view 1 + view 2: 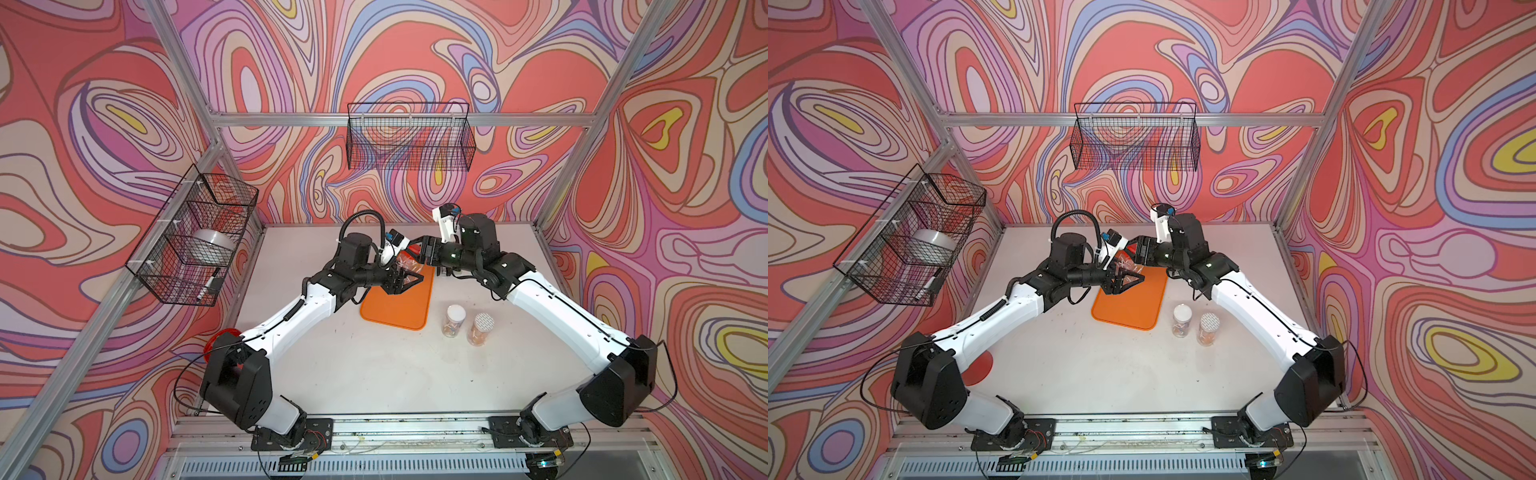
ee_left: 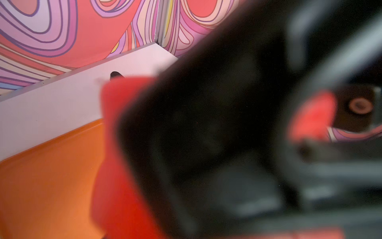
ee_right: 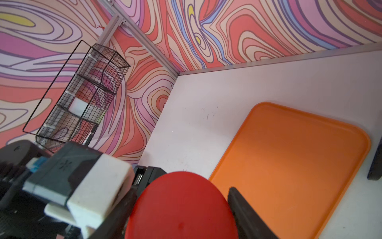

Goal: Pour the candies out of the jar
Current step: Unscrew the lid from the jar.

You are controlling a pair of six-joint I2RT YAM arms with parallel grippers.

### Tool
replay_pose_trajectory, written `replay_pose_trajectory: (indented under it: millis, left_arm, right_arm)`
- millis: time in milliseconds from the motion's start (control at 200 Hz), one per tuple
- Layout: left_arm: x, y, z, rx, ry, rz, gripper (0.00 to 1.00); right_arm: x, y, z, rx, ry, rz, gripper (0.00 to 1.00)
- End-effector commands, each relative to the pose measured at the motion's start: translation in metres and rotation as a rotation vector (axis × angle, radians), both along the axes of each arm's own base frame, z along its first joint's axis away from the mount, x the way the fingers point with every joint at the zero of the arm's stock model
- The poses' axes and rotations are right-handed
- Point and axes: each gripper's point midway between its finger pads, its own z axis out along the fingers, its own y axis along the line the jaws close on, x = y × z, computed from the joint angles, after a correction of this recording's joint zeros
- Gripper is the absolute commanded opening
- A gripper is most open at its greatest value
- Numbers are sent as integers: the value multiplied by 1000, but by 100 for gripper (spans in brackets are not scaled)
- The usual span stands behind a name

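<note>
Item: clear jar [image 1: 405, 266], held above orange tray [image 1: 395, 311] by gripping left fingers [image 1: 394, 286], steadied for uncapping; right fingers [image 3: 239, 204] bracket red lid [image 3: 179, 217], clamp unconfirmed; candies [image 1: 404, 262] unpoured.

Back-wall wire basket [image 1: 409, 141]; side basket [image 1: 174, 286] holding white roll [image 1: 214, 243]

We see a blurred black mass [image 2: 206, 124] in front of a red lid [image 2: 115, 175], beside an orange tray [image 2: 47, 175] on the white table [image 2: 51, 111].
</note>
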Motion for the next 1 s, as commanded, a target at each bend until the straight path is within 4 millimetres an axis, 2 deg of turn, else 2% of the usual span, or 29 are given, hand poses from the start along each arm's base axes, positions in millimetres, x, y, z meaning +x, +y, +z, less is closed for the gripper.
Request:
replay_pose_trajectory:
  millis: [0,195,341,461,531,656,791,906,992]
  left_arm:
    - [-16,-9,40,-112,-36,-139,0]
    - [-26,-8,56,-179,-35,-202,0]
    - [-29,-9,60,-195,-21,-226,0]
    - [-28,-7,56,-168,-26,-199,0]
    - [-22,-3,52,-144,-38,-156,0]
    - [-8,4,42,-101,-59,-52,0]
    - [11,12,34,-57,-84,64,0]
    - [21,16,28,7,-118,135,0]
    - [25,15,22,73,-159,174,0]
  right_arm:
    - [-40,8,22,-35,-174,231,43]
    - [-63,-11,30,18,-220,344,34]
    - [-70,-6,29,48,-217,413,34]
    - [-57,-10,26,29,-205,364,35]
    - [-46,-15,28,22,-192,298,39]
    - [-19,-27,29,10,-116,115,67]
    - [1,-40,29,26,-32,-45,81]
    - [14,-50,27,31,17,-152,81]
    - [21,-49,27,32,24,-175,80]
